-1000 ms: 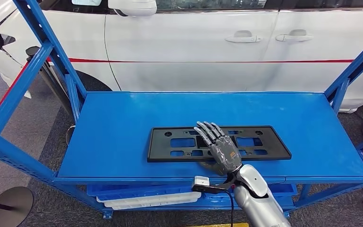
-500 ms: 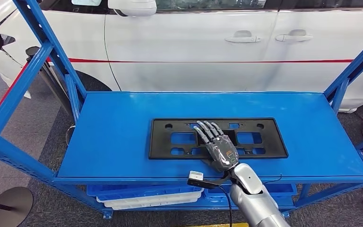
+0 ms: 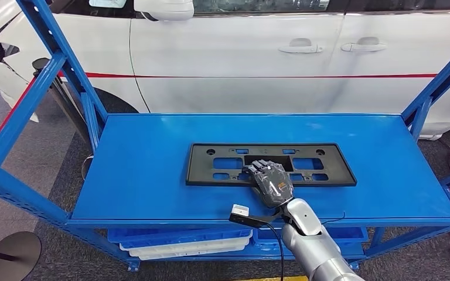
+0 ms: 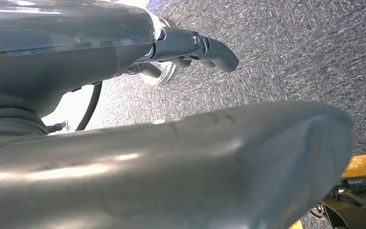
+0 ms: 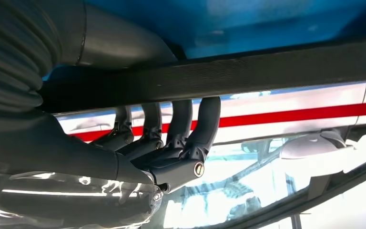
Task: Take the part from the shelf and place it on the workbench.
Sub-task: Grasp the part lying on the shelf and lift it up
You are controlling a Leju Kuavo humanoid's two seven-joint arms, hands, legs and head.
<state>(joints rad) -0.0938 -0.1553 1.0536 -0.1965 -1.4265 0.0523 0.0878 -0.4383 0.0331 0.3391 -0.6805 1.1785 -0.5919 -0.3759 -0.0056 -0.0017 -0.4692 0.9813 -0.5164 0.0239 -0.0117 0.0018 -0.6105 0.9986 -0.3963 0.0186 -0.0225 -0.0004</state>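
The part [image 3: 322, 170] is a flat black rectangular frame with cut-outs, lying on the blue shelf deck [image 3: 146, 175] about midway between its front and back edges. My right hand [image 3: 272, 184] sits on the middle of the part's near side, fingers curled down into a cut-out. In the right wrist view the dark fingers [image 5: 190, 129] hook over a black bar of the part [image 5: 267, 71], with the thumb on the bar's other side, so the hand grips it. My left hand [image 4: 100, 95] hangs over grey carpet, holding nothing, its fingers [image 4: 209, 47] held apart from the thumb.
A white car [image 3: 240, 58] stands close behind the shelf. Blue slanted uprights [image 3: 58, 64] [image 3: 439, 88] flank the deck at both ends. White and blue trays [image 3: 181, 243] lie on the lower level. A round stand base [image 3: 9, 254] sits on the floor at the left.
My right hand's fingers, earlier stretched flat over the part, have curled around its near bar. The part has squared up and slid a little away from the front edge.
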